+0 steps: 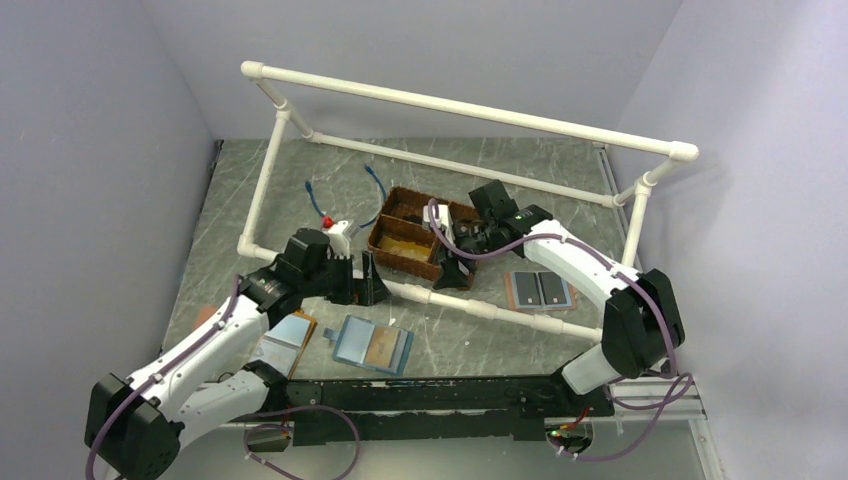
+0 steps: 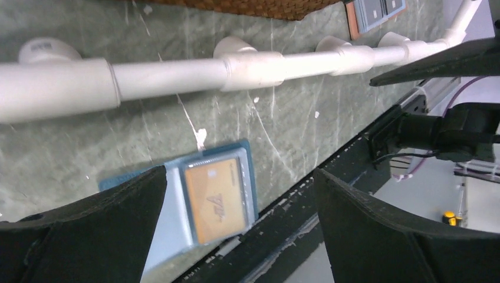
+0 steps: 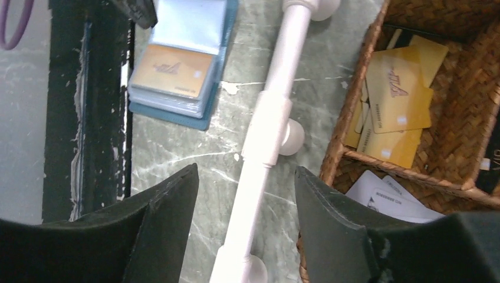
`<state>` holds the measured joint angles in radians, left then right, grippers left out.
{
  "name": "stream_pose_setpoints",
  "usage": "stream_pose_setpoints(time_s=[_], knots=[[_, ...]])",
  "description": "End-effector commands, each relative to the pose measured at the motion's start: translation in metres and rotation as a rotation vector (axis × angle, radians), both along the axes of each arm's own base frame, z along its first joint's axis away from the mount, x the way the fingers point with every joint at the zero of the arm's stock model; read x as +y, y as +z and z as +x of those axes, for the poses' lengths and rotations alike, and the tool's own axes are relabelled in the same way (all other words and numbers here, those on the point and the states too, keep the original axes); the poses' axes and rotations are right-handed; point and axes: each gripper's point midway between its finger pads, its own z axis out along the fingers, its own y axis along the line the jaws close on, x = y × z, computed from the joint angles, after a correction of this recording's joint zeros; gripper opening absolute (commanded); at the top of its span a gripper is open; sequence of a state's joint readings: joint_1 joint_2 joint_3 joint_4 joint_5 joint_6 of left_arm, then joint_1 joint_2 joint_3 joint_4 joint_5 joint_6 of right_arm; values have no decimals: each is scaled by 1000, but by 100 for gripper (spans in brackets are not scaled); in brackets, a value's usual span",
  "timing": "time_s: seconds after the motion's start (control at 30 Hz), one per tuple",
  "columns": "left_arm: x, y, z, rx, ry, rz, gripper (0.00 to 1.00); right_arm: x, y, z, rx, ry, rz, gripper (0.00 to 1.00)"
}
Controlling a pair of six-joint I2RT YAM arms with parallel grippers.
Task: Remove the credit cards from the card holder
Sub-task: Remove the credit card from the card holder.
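Slate-blue bifold card holder (image 1: 352, 340) lies open and flat on the green marbled counter (image 1: 480, 180), near the front edge, between the two arm bases. Its right-hand pocket carries a gold-orange card (image 1: 383, 349). Same top view: the left pincer (image 1: 360, 284) hangs just past the holder, by the front bar of the white plastic pipe frame (image 1: 470, 108), spread wide and empty. The right pincer (image 1: 456, 272) is over the near right corner of the brown woven basket (image 1: 378, 235), parted, nothing gripped. An orange-tan holder with pale blue card (image 1: 283, 342) lies left of the blue one, partly under the left arm. A brown holder with two grey cards (image 1: 540, 291) lies to the right, beyond the front bar.

Left wrist: the black fingers (image 2: 118, 224) stand far apart with nothing held. Under the gap lies the card holder (image 2: 250, 171), its gold-orange card (image 2: 215, 200) behind a clear sleeve, untouched. The pipe frame (image 2: 177, 73) crosses above it, and the basket (image 2: 247, 6) edge shows at the top.

Right wrist: the fingers (image 3: 159, 224) are parted and empty, and the pipe frame (image 3: 265, 135) runs straight under the gap. The card holder (image 3: 177, 115) is at upper left, right beside the black rail (image 3: 88, 118) at the counter edge, with the gold-orange card (image 3: 174, 71) in the top sleeve. The basket (image 3: 354, 112) is at right, with gold cards (image 3: 401, 88) piled in one compartment and white printed cards (image 3: 389, 197) in the next.
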<state>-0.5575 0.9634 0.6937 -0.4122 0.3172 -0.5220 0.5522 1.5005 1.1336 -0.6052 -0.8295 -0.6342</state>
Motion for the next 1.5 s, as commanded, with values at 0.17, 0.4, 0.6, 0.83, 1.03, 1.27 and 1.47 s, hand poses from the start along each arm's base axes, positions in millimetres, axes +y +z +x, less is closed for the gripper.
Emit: stream_pose_setpoints(time_s=[0.17, 0.4, 0.6, 0.83, 1.03, 1.27, 1.47], knots=[[-4, -13, -32, 165, 116, 107, 96, -8, 30, -24, -107, 151, 221, 78], [-11, -37, -54, 152, 148, 392, 89, -19, 32, -24, -116, 122, 264, 83], [-37, -49, -57, 109, 117, 427, 85, -20, 27, -23, -114, 123, 255, 83], [-39, -70, -58, 103, 121, 490, 82, -21, 26, -26, -103, 142, 249, 82], [-39, -75, -57, 84, 127, 490, 81, -23, 24, -26, -114, 149, 232, 81], [-34, -78, -61, 88, 149, 497, 80, -23, 21, -27, -115, 160, 235, 82], [-34, -82, -67, 80, 143, 512, 78, -24, 16, -26, -115, 160, 222, 82]])
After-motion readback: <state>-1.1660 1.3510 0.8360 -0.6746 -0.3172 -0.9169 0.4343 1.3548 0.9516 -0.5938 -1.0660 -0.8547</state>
